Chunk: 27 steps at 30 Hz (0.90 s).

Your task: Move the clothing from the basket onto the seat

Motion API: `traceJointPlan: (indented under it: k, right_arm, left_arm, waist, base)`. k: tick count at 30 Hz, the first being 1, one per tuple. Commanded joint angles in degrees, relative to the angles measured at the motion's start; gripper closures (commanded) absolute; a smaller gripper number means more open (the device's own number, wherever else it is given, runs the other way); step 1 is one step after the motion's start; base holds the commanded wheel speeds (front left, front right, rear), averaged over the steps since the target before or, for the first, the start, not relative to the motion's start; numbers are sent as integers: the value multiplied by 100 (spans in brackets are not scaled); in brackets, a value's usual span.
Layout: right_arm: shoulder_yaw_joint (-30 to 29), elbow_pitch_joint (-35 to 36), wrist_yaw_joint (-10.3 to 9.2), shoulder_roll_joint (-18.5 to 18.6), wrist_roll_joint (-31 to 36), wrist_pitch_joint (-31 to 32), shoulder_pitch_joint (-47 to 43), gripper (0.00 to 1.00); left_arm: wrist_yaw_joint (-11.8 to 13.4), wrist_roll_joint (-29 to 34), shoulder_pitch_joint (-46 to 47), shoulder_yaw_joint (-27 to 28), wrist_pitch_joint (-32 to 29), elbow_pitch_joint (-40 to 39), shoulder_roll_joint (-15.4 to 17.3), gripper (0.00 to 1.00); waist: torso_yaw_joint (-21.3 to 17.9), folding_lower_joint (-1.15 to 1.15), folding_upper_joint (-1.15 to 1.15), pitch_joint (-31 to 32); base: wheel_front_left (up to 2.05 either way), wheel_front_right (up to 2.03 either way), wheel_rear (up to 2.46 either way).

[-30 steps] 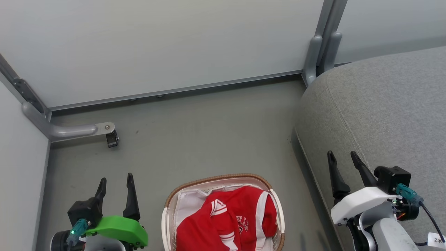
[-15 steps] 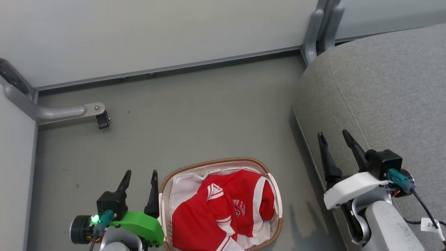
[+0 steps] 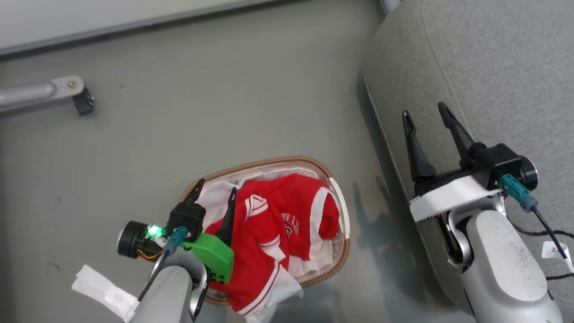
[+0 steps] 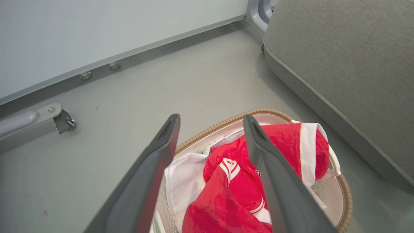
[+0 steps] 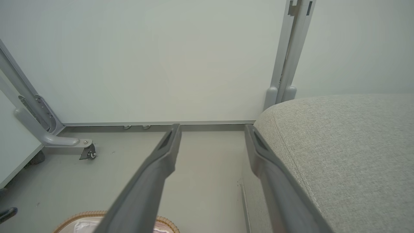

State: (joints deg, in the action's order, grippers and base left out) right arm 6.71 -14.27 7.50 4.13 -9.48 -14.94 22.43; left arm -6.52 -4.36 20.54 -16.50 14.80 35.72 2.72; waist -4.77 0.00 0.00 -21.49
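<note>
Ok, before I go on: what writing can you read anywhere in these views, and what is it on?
"ULL": white letters, turned sideways, on the red clothing in the basket; the rest is lost in folds.
"2": on the white paper tag on the black cable; what follows is too small to read.
White tape at the head view's lower left: no writing legible.

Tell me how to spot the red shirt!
Start at the big grey seat. On the floor beside it stands an oval basket with a brown rim. Inside, the clothing is bright red with white stripes, unlike the plain white sheet beside it.
</note>
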Motion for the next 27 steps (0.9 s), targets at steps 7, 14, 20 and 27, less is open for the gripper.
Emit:
traceJointPlan:
  k: [7, 14, 20, 27]
  right_arm:
    - [49, 236, -3, -59, 8, -33, 325, 0]
    - [67, 345, -3, -103, -98, -33, 509, 0]
    - [147, 433, -3, -118, -172, -33, 622, 0]
    - [268, 558, -3, -118, -278, -33, 696, 0]
  left_arm:
    - [25, 187, 629, -141, 37, 747, 36, 0]
    - [79, 337, 1175, -197, 37, 1528, 143, 0]
    - [175, 439, 1525, -298, 37, 2247, 256, 0]
    - [335, 467, 1955, -364, 7, 3291, 314, 0]
  waist:
    - [-589, 0, 0, -1316]
    - [-781, 0, 0, -1794]
    - [-927, 0, 0, -2087]
    - [-1046, 0, 0, -2280]
  base:
    - [0, 0, 0]
    - [0, 0, 0]
    - [0, 0, 0]
    - [0, 0, 0]
